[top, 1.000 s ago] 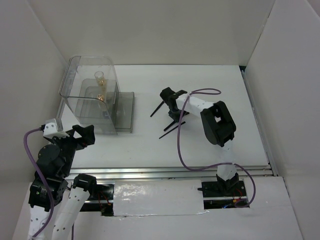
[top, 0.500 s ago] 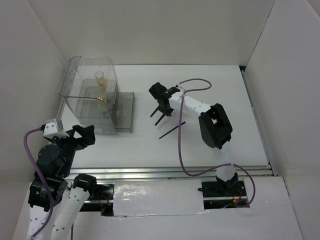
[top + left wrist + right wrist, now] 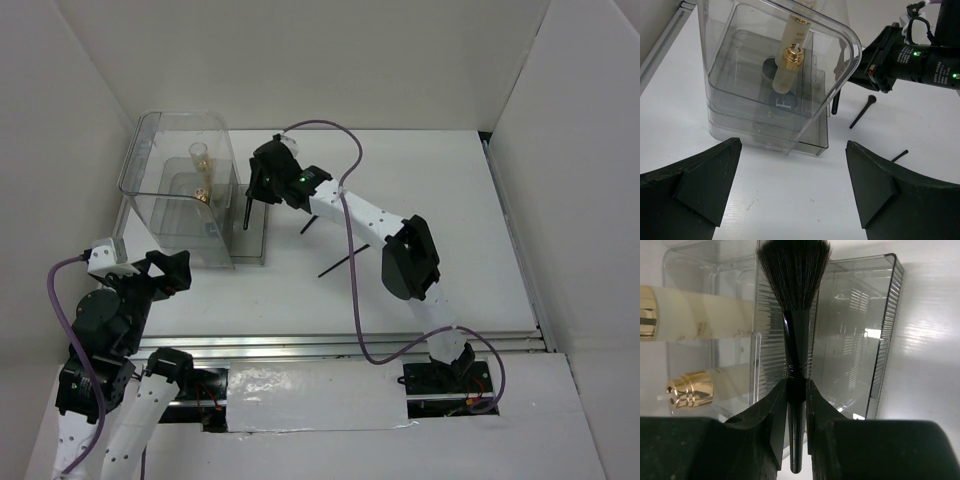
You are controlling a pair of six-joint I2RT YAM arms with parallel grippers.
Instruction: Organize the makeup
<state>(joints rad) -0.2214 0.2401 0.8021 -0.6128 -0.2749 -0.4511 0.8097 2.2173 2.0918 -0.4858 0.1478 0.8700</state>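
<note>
My right gripper (image 3: 262, 188) (image 3: 796, 395) is shut on a thin black brush (image 3: 796, 355), gripping its handle with the bristles (image 3: 795, 270) pointing away. The brush (image 3: 247, 210) hangs upright just over the clear box's smoky right-hand compartment (image 3: 855, 340). Inside the box (image 3: 160, 170) stand a tall pale-yellow bottle (image 3: 796, 32) and a short gold-capped bottle (image 3: 788, 55), with a dark round compact (image 3: 785, 102) on the floor. Two more black brushes (image 3: 343, 262) (image 3: 310, 222) lie on the table. My left gripper (image 3: 168, 268) (image 3: 792, 146) is open in front of the box, holding nothing.
White walls close in the table on the left, back and right. The right arm's purple cable (image 3: 320, 128) loops above the table to the right of the box. A metal rail (image 3: 340, 345) runs along the near edge.
The right gripper has carried one brush up off the middle of the table and leftward to the box's right-hand compartment. The left arm has stayed still.
</note>
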